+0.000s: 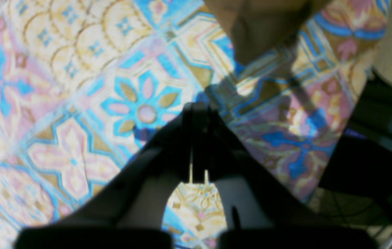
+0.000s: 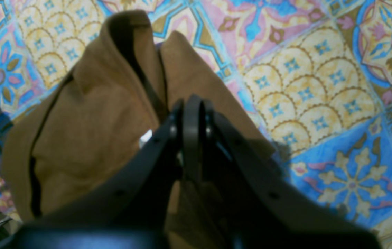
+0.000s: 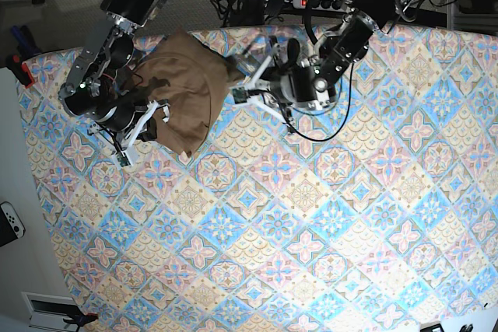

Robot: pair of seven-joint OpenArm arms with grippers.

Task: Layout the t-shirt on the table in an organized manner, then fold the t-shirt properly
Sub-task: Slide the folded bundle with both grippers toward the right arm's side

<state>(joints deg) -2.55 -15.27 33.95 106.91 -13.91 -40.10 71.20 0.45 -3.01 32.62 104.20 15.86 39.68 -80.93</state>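
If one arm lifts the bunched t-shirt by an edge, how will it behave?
The t-shirt lies in soft folds, so it probably droops and drags rather than holding shape. It looks thin, likely light. Pushed across the table, it would probably bunch further.

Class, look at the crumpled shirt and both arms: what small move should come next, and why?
Probably open the right hand and lower it onto an edge of the t-shirt. The shirt lies bunched near the table's far edge, not spread, and both hands are shut, holding nothing; the left hand is over bare cloth.
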